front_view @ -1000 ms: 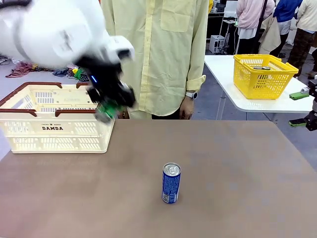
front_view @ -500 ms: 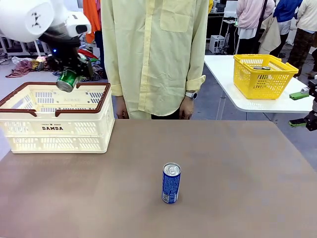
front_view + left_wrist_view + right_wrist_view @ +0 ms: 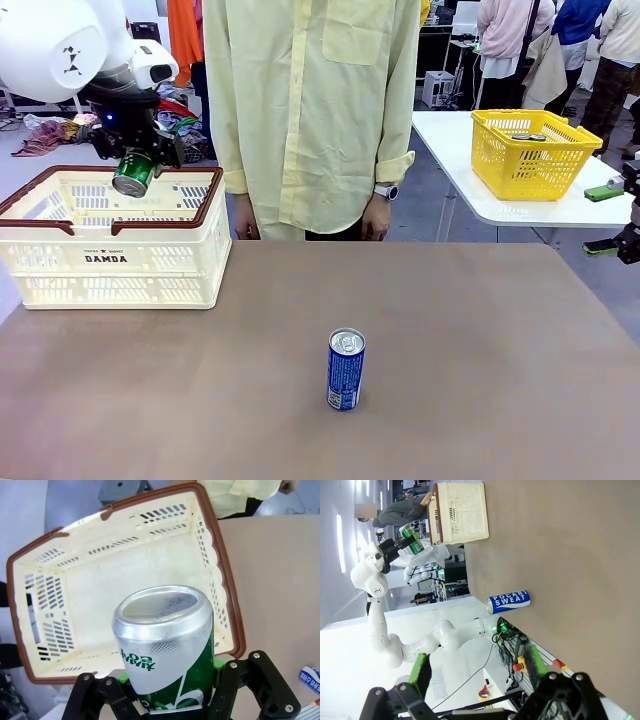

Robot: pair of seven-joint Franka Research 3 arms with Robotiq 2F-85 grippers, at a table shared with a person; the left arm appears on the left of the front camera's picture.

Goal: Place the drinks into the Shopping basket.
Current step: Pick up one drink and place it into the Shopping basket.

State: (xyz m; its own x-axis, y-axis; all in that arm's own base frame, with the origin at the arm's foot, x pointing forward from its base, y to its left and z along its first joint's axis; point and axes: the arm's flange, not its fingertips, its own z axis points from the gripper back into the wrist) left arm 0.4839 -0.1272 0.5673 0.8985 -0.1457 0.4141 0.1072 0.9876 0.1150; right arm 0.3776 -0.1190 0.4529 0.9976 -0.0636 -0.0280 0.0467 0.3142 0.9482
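We've got our left claw clamped on a green can, tilted, with the Shopping basket open right beneath it and looking empty. The blue can stands on the table well off to that claw's right. Our right claw hangs wide, holding nothing. The danger, as we judge it: let go from this height and the tilted can may clip the rim and bounce out.
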